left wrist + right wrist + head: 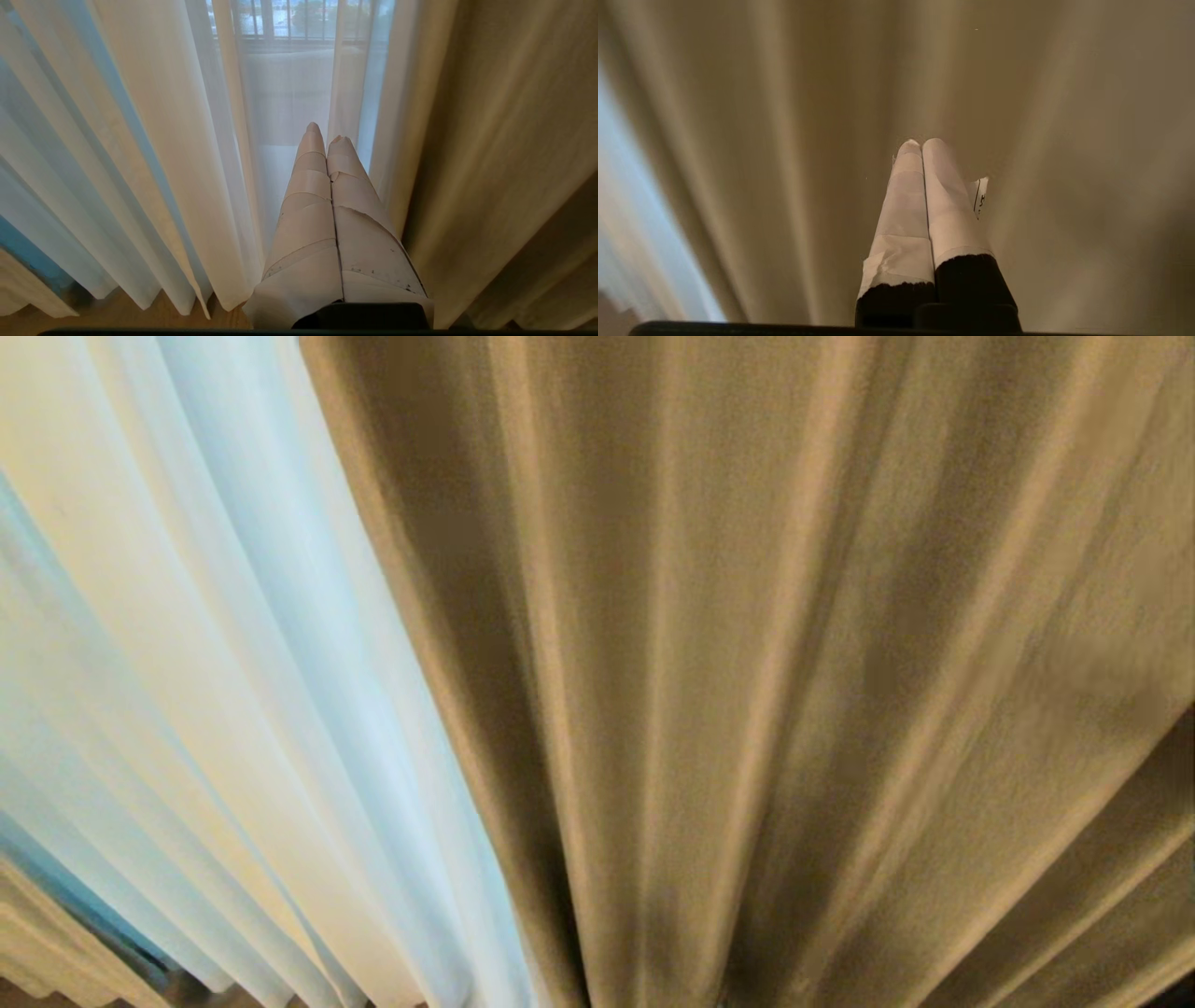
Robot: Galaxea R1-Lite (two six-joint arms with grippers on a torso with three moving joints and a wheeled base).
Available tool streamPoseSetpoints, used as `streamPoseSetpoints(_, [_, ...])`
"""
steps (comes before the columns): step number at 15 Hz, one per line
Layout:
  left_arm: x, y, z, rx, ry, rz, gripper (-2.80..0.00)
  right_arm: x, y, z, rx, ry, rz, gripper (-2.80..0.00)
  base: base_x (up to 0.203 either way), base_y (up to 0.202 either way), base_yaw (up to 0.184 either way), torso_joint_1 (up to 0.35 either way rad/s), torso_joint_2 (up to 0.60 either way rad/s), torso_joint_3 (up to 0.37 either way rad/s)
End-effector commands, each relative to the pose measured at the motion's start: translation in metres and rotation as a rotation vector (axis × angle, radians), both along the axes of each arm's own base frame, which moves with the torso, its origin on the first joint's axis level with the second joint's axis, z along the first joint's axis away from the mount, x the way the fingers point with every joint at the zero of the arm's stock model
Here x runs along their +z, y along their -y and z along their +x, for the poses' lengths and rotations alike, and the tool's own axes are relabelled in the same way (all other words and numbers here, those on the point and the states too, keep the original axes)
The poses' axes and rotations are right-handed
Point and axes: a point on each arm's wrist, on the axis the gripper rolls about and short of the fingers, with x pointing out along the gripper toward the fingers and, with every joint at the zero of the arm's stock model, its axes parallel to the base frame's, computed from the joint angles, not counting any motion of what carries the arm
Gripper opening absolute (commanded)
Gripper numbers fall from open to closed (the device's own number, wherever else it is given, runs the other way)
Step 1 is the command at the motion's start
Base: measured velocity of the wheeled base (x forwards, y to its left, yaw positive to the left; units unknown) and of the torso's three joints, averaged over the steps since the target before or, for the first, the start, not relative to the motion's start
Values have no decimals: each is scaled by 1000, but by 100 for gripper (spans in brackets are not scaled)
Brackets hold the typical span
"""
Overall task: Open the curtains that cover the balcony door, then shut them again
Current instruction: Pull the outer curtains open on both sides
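The curtains fill every view. In the head view a thick beige drape [794, 691] hangs on the right and thin sheer white panels [215, 691] on the left. My left gripper [325, 138] is shut with nothing between its taped fingers, pointing at the sheer panel [289, 102] beside the beige drape's edge [504, 163]. My right gripper [920, 142] is shut too, empty, facing the pleats of the beige drape [784, 140]. The balcony door's glass and frame are hidden behind the cloth. Neither arm shows in the head view.
Through the sheer cloth a barred outer window [299, 21] with greenery shows faintly. Wooden floor [117, 317] lies under the curtain hems. Another cream fold [47, 943] hangs at the lower left of the head view.
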Motion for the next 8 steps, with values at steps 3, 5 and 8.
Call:
streamPoseSetpoints(3, [0, 0, 0, 0, 1, 0, -280, -46, 5, -29, -70, -34, 9, -280, 0, 0, 0, 0, 0, 0])
streamPoseSetpoints(5, [0, 0, 0, 2, 0, 0, -280, -75, 6, -40, -94, -69, 7, -280, 0, 0, 0, 0, 0, 0])
streamPoseSetpoints(8, [0, 0, 0, 0, 0, -2, -280, -95, 7, -52, -124, -155, 1, -280, 0, 0, 0, 0, 0, 0])
